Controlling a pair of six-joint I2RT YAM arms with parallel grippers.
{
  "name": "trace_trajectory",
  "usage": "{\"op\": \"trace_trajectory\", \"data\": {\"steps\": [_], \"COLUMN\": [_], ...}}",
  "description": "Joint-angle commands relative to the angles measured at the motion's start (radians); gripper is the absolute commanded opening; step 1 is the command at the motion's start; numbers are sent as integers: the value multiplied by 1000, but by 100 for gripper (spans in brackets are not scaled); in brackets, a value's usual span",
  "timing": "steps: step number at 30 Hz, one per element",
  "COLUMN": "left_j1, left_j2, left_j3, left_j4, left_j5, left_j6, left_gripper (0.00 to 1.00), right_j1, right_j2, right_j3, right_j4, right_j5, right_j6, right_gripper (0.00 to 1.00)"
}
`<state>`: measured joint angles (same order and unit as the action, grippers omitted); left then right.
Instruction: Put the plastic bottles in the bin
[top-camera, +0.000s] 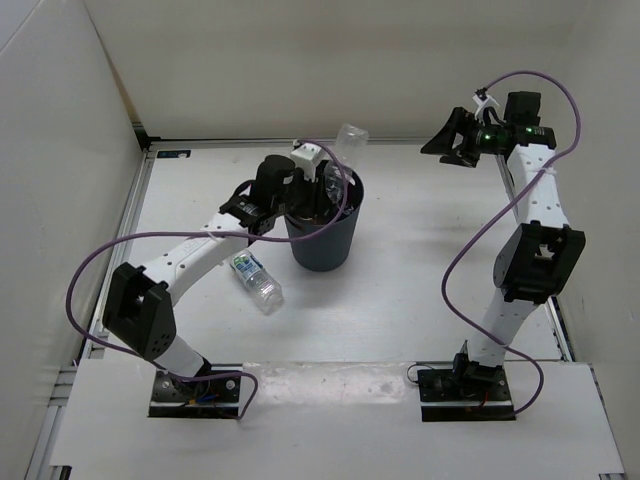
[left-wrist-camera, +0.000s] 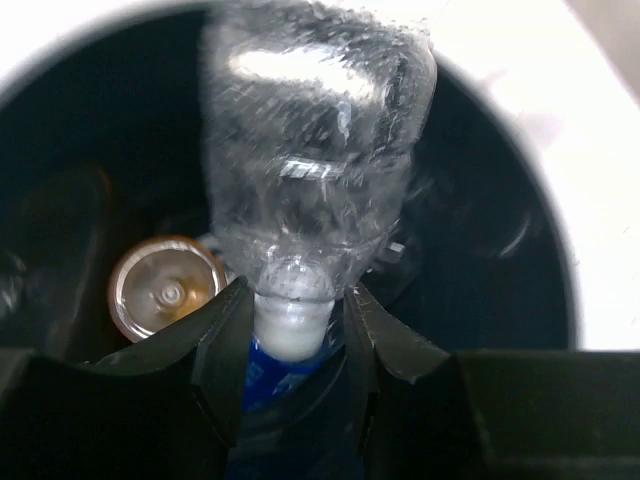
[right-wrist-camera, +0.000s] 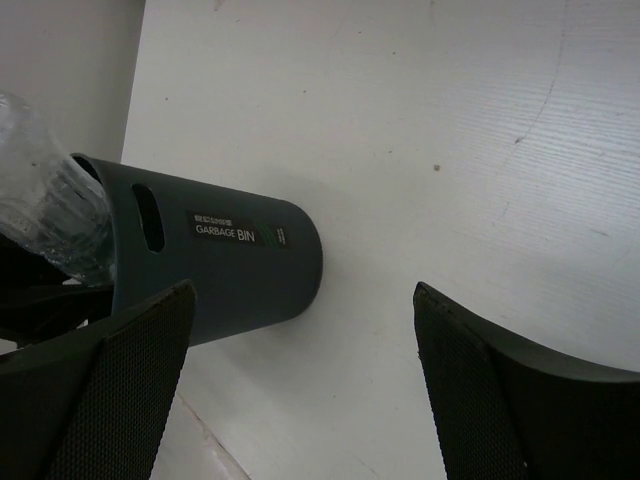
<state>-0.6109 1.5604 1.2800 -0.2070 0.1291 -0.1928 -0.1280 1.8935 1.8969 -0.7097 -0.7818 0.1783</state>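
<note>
The dark blue-grey bin (top-camera: 325, 245) stands upright mid-table. My left gripper (top-camera: 315, 195) is over its rim, shut on the neck of the plain clear bottle (top-camera: 345, 150), which points up and away above the opening. In the left wrist view the fingers (left-wrist-camera: 225, 340) pinch its white cap below the clear bottle (left-wrist-camera: 320, 150). Inside the bin (left-wrist-camera: 530, 250) lie the orange bottle (left-wrist-camera: 165, 285) and the blue-label bottle (left-wrist-camera: 265, 370). The white-and-green-label bottle (top-camera: 255, 278) lies on the table left of the bin. My right gripper (top-camera: 445, 145) is open and empty, far right.
White walls close the table on the left, back and right. The right wrist view shows the bin (right-wrist-camera: 230, 270), the clear bottle (right-wrist-camera: 50, 200) at its mouth, and bare table between my right gripper's (right-wrist-camera: 300, 380) fingers. The left arm's purple cable loops near the lying bottle.
</note>
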Motion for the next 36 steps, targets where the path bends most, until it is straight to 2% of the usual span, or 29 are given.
{"op": "trace_trajectory", "data": {"steps": [1, 3, 4, 7, 8, 9, 11, 15, 19, 21, 24, 26, 27, 28, 29, 30, 32, 33, 34, 36], "left_j1": [3, 5, 5, 5, 5, 3, 3, 5, 7, 7, 7, 7, 14, 26, 36, 48, 86, 121, 135, 169], "left_j2": [-2, -10, -13, -36, -54, -62, -103, -143, -160, -183, -229, -265, -273, -283, -305, -313, -344, -353, -361, -355], "left_j3": [-59, -80, -85, -79, -74, -68, -25, 129, 272, 286, 259, 208, 194, 168, 136, 96, 21, -40, -71, -148], "left_j4": [-48, -49, -49, -58, -68, -68, -89, -161, -215, -212, -200, -230, -248, -325, -395, -449, -526, -529, -532, -598], "left_j5": [18, 20, 15, -26, -39, -84, -115, -189, -200, -210, -348, -462, -577, -673, -695, -698, -678, -660, -579, -557], "left_j6": [3, 3, 4, 9, 18, 26, 58, 133, 185, 187, 130, 35, -140, -217, -285, -482, -616, -793, -839, -1006], "left_gripper": [12, 25, 36, 55, 74, 88, 100, 100, 100, 100, 100, 100, 100, 100, 100, 100, 100, 100, 100, 100], "right_j1": [11, 13, 16, 18, 24, 24, 33, 48, 59, 65, 70, 70, 68, 68, 67, 65, 61, 56, 54, 44], "right_j2": [-39, -39, -34, -34, -37, -33, -31, -25, -14, -7, 3, 6, 7, 10, 9, 12, 15, 16, 12, 13], "right_j3": [44, 45, 45, 44, 45, 45, 44, 41, 39, 39, 42, 41, 39, 37, 34, 31, 28, 28, 27, 25], "right_j4": [-31, -39, -40, -40, -43, -40, -40, -43, -37, -31, -19, -10, -8, 2, 4, 6, 6, 4, 4, 0], "right_j5": [-14, -14, -14, -14, -14, -14, -14, -17, -20, -20, -28, -33, -36, -39, -42, -42, -50, -50, -53, -54], "right_j6": [-14, -19, -20, -30, -30, -30, -34, -36, -31, -27, -20, -11, -10, -4, -2, 0, 0, -3, -3, -13], "right_gripper": [90, 90, 90, 90, 90, 90, 90, 90, 90, 90, 90, 90, 90, 90, 90, 90, 90, 90, 90, 90]}}
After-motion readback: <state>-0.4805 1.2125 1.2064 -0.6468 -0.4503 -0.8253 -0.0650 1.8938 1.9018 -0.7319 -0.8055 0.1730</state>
